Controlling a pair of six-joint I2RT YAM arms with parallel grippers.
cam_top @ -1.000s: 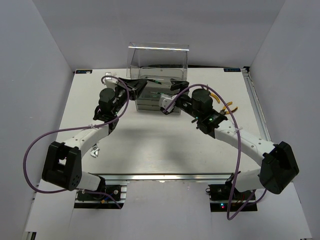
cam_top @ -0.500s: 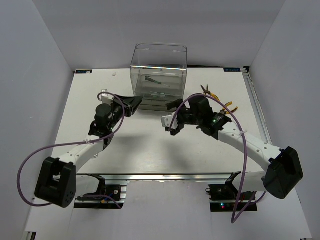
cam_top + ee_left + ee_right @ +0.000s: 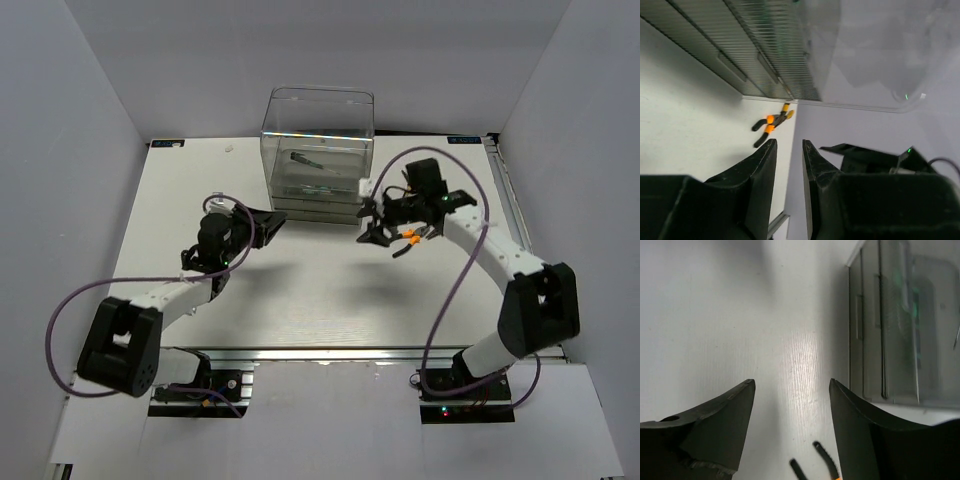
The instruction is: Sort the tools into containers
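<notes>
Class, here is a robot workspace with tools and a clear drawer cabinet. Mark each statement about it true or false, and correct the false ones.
1. The right claw is open with nothing between its fingers. True.
2. The orange-handled pliers are inside the clear cabinet. False: they lie on the table beside the cabinet, close to the right claw.
3. The left claw grips a screwdriver. False: its fingers are slightly apart and hold nothing.
4. The clear cabinet stands on the far part of the table, beyond both claws. True.
</notes>
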